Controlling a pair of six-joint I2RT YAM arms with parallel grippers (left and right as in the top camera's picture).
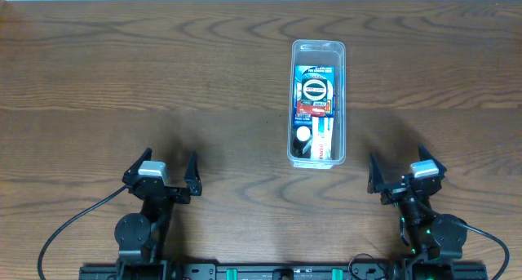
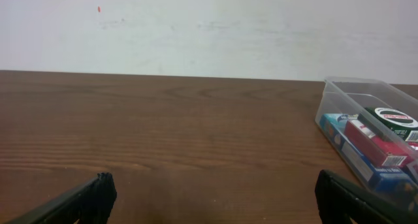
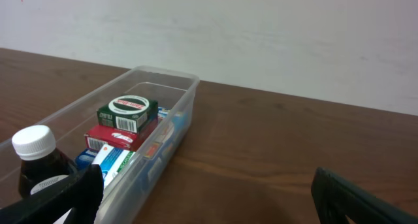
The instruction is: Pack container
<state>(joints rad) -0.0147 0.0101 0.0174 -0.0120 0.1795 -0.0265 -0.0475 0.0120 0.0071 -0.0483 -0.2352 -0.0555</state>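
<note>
The clear plastic container (image 1: 318, 102) lies lengthwise at the table's middle right. Inside it are a blue box, a green round-labelled box (image 1: 315, 90), a red box (image 1: 314, 109), a white-and-blue carton (image 1: 325, 138) and a dark bottle with a white cap (image 1: 303, 135). The container (image 2: 366, 96) sits at the right edge of the left wrist view, and the container (image 3: 160, 80) fills the left of the right wrist view, the bottle (image 3: 36, 159) nearest. My left gripper (image 1: 167, 171) stands open near the front left. My right gripper (image 1: 401, 173) stands open right of the container. Both hold nothing.
Dark wood table (image 1: 163, 76) all around. A pale wall (image 2: 196, 28) rises behind the far table edge. Black cables curve from both grippers toward the front edge.
</note>
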